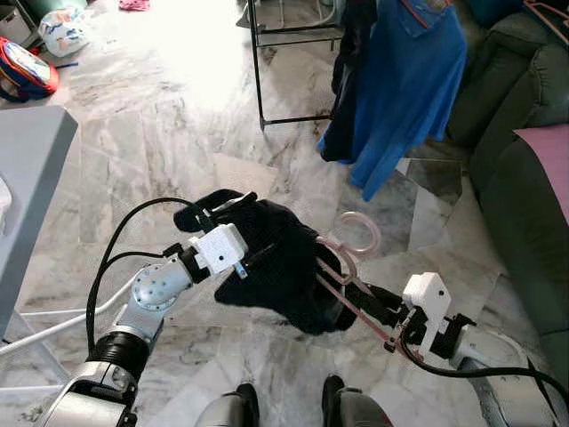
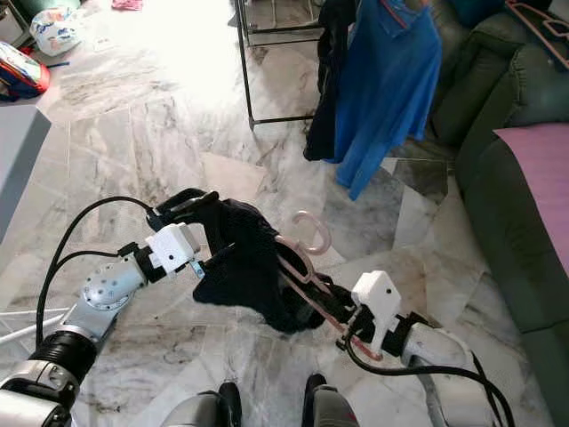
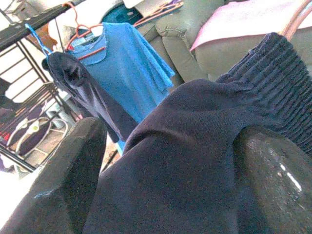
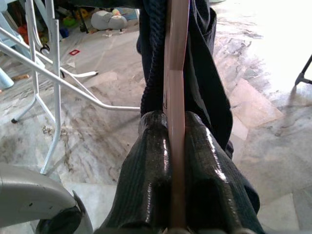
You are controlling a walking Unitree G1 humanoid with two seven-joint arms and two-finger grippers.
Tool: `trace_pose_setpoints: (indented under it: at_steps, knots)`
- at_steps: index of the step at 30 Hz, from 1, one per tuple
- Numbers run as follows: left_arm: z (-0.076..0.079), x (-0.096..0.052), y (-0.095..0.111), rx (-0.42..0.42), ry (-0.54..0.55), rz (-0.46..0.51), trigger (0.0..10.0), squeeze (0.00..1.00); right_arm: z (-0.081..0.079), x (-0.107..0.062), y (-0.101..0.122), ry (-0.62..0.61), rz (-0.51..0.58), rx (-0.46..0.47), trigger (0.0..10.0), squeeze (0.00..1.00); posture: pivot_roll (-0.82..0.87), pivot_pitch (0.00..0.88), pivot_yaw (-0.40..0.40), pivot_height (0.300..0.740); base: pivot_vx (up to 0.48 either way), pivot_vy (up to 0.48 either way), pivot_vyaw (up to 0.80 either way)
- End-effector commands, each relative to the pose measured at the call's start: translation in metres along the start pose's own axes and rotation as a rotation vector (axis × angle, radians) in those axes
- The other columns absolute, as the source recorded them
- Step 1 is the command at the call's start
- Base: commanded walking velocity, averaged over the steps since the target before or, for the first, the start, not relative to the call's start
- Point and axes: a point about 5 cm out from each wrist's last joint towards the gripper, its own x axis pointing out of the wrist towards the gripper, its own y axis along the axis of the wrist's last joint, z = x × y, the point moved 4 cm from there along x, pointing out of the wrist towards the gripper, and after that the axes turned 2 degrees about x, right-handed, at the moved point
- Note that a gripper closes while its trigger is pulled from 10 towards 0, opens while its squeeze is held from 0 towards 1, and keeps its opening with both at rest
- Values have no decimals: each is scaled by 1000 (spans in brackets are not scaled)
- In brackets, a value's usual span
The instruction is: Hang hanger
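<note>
A pink hanger (image 1: 360, 233) carries a dark knitted garment (image 1: 284, 267) low in front of me, above the marble floor. My right gripper (image 1: 378, 307) is shut on the hanger's bar, and the right wrist view shows the bar (image 4: 176, 58) pinched between both fingers. My left gripper (image 1: 242, 229) is at the garment's left side, open, its fingers (image 3: 63, 180) spread wide with the dark cloth (image 3: 185, 156) lying across the gap. Farther ahead stands a black clothes rack (image 1: 258, 71) with a blue shirt (image 1: 409, 89) and a dark garment (image 1: 351, 62) hanging on it.
A green sofa (image 1: 524, 107) with a pink cloth (image 1: 547, 160) runs along the right. A grey table edge (image 1: 31, 169) is at the left, and white metal legs (image 4: 53, 73) stand near my left side. Bags lie at the far left (image 1: 27, 67).
</note>
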Motion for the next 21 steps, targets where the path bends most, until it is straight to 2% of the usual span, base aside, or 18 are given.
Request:
trace_pose_setpoints:
  at_steps: [1,12,17,18,19,20,21]
  knots:
    - [5,-4,-3,25,-45,-8,10000,1000,-7,2,6,41,24,-12,10000,0,-29,274,54,740,0,0,0]
    - [25,-3,-4,56,-186,-7,10000,1000,-10,1,12,89,28,-32,10000,0,-34,277,57,740,0,0,0]
    - [32,-2,-4,88,-249,-7,10000,976,-18,1,17,147,31,-29,10000,0,-37,279,62,740,0,0,0]
    - [32,-1,-4,102,-266,-8,10000,490,-20,0,16,164,21,-31,10000,0,-38,280,64,740,0,0,0]
    - [32,0,-4,105,-271,-9,10000,490,-20,-1,16,169,17,-32,10000,0,-39,280,64,740,0,0,0]
    - [31,0,-4,106,-272,-11,10000,90,-21,-2,16,173,11,-35,10000,0,-39,280,65,740,0,0,0]
    - [30,1,-4,109,-272,-11,10000,0,-20,-3,15,176,5,-38,10000,0,-40,280,66,740,0,0,0]
